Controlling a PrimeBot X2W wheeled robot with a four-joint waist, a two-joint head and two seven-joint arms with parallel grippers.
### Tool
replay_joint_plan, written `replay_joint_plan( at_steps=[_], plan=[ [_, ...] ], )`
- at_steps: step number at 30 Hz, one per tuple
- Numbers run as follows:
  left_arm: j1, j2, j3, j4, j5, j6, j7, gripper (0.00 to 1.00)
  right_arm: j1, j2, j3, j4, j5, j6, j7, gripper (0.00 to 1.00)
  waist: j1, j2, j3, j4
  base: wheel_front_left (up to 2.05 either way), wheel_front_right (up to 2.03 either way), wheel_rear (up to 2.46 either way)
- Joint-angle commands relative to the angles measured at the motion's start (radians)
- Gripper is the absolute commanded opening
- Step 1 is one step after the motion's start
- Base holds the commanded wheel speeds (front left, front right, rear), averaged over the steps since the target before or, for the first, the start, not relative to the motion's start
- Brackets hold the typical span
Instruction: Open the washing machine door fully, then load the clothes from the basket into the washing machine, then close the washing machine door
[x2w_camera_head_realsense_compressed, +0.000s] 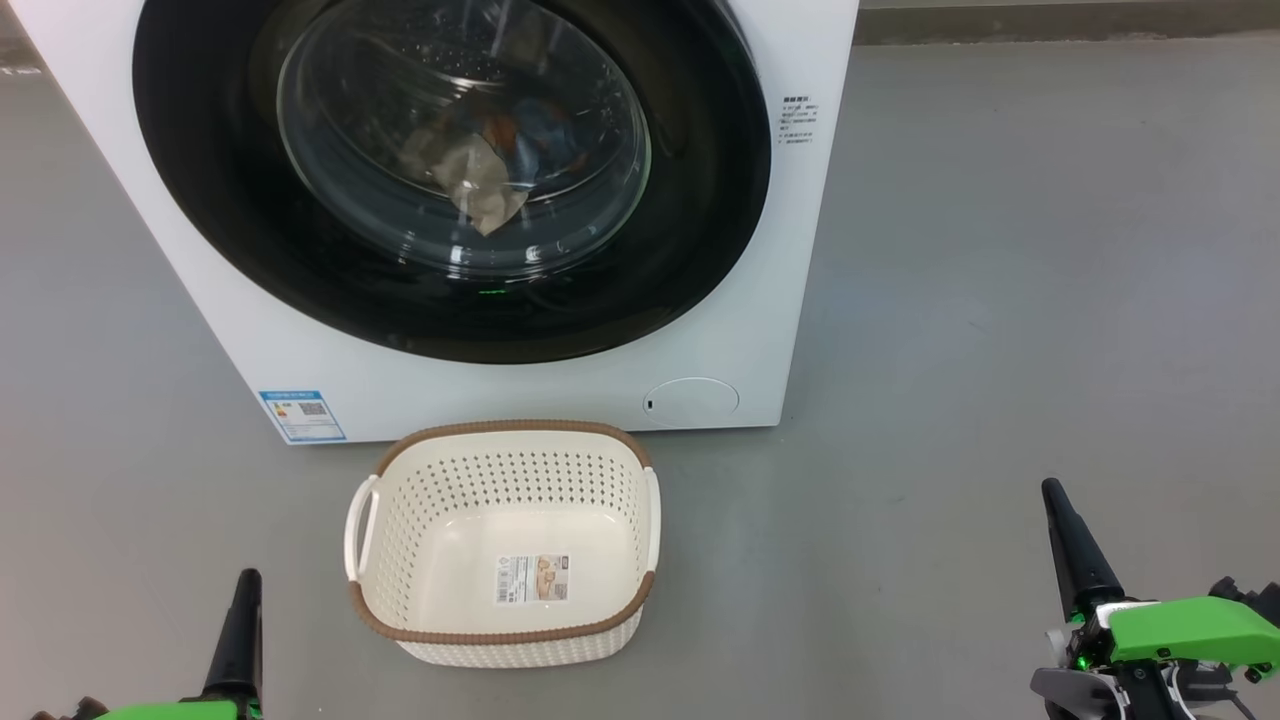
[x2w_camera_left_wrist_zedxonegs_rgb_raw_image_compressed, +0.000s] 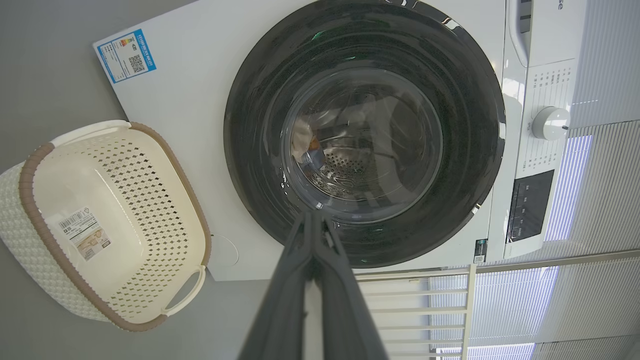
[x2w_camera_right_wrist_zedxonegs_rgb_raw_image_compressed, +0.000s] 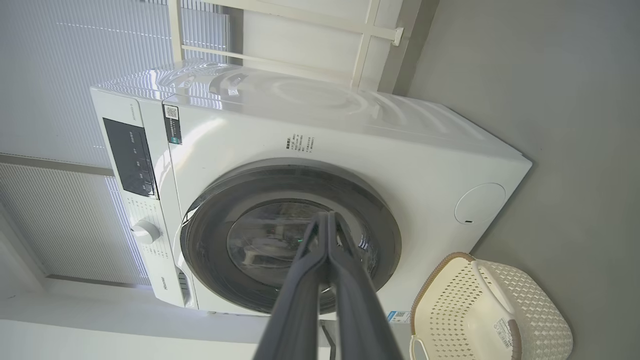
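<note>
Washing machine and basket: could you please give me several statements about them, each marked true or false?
1. The washing machine door is shut. True.
2. The basket holds laundry. False: it is empty apart from a label; the clothes lie behind the door.
3. The left gripper is shut. True.
4. The right gripper grips a garment. False: it is shut on nothing.

The left tool (x2w_camera_head_realsense_compressed: 247, 582) and right tool (x2w_camera_head_realsense_compressed: 1055, 500) are showing long, dark, tapering fingers. Behind the right one a bright green casing (x2w_camera_head_realsense_compressed: 1185, 628) is sitting over grey parts, a small green light (x2w_camera_head_realsense_compressed: 1080, 660) glowing beside it.
</note>
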Motion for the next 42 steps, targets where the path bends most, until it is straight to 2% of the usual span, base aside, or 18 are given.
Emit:
replay_joint_plan(
  at_steps=[1, 13, 42],
  plan=[
    [-0.048, 0.019, 0.032, -0.017, -0.021, -0.003, 0.009, 0.00, 0.002, 0.002, 0.010, -0.027, 0.019, -0.001, 0.011, 0.00, 0.0000, 0.0000, 0.000, 0.000, 0.00, 0.00, 0.00],
    [-0.059, 0.018, 0.046, -0.005, -0.141, -0.003, 0.042, 0.00, 0.005, 0.025, -0.013, -0.027, 0.117, -0.001, 0.046, 0.00, 0.0000, 0.0000, -0.007, 0.004, 0.00, 0.00, 0.00],
    [-0.060, 0.013, 0.053, -0.005, -0.135, -0.003, 0.047, 0.00, 0.005, 0.027, -0.017, -0.027, 0.114, -0.001, 0.049, 0.00, 0.0000, 0.0000, -0.007, 0.004, 0.00, 0.00, 0.00]
  ],
)
